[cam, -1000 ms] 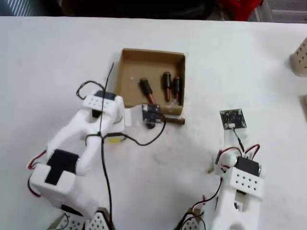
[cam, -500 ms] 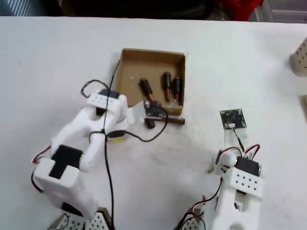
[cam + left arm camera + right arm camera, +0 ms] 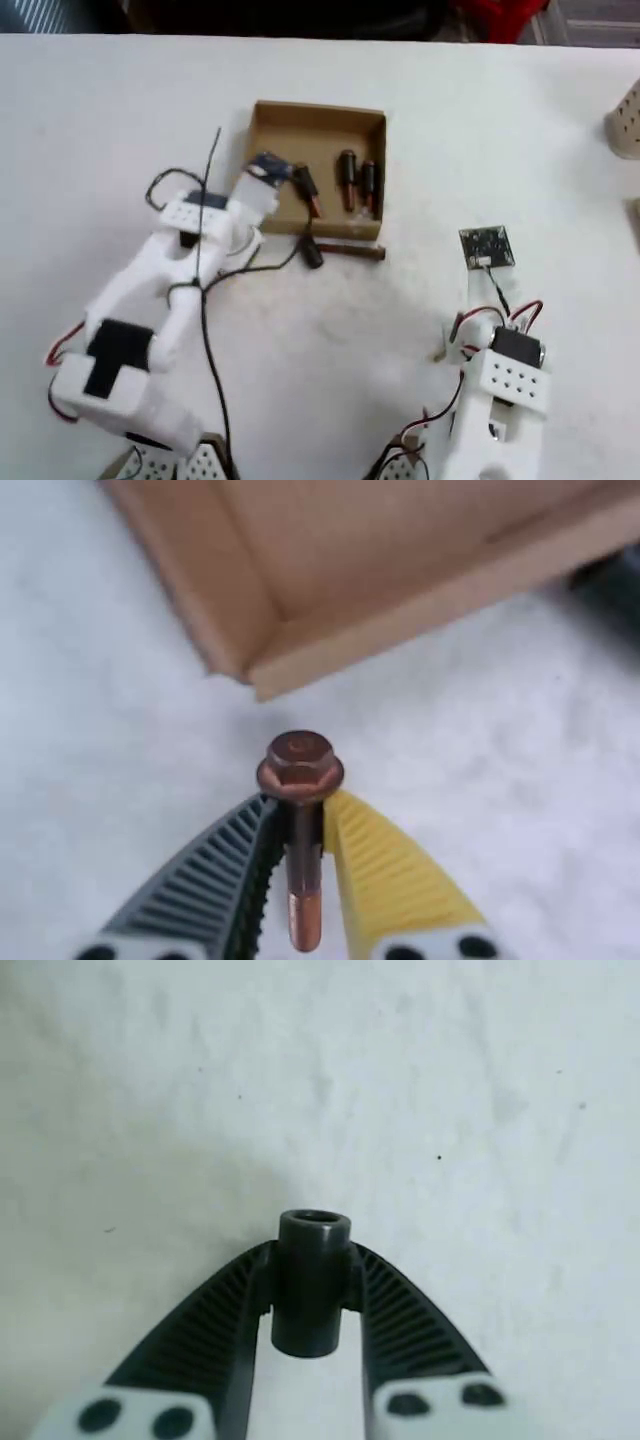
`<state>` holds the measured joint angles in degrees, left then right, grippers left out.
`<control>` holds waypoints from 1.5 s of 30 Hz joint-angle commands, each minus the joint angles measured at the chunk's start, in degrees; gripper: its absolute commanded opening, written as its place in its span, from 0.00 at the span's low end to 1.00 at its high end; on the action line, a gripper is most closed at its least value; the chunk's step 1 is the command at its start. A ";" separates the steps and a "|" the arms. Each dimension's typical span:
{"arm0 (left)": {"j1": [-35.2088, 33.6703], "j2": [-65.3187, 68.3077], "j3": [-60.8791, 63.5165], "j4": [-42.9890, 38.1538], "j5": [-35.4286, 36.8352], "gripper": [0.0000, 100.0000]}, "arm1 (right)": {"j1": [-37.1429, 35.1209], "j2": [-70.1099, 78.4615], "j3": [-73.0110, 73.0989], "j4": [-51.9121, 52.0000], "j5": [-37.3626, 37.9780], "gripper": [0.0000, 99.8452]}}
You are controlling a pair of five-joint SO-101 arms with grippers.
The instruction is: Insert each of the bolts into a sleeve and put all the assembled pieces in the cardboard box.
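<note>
While bolt (image 3: 300, 770) and sleeve (image 3: 312, 1290) are unjoined: dropping the bare bolt into the cardboard box (image 3: 420, 590), whose corner is just beside it, would likely spoil the task.
Left gripper (image 3: 300, 805): clamped on the bolt's shank, head up, shank tip pointing down.
Right gripper (image 3: 312, 1255): clamped on the sleeve, bore open outward, over bare counter (image 3: 480, 1080), well apart from the box.
Mating: the shank tip is free below the fingers, ready to present; a thin shank could pivot and miss the bore.
</note>
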<state>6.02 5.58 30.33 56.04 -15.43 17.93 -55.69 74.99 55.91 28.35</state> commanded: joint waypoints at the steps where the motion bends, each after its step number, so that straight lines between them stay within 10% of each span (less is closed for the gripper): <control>1: -0.66 -12.35 8.35 -11.08 4.04 0.02 | -0.57 -1.10 -0.70 -1.01 -3.52 0.02; 22: -8.75 -23.60 30.86 -45.63 19.43 0.02 | -35.74 -1.10 -5.36 -16.57 -21.36 0.02; 45: -8.84 -23.60 31.91 -46.86 18.99 0.02 | -48.13 18.68 -7.74 -69.23 -24.35 0.02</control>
<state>-2.33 -15.16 62.68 11.21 3.30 -29.89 -43.82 72.26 -4.57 4.53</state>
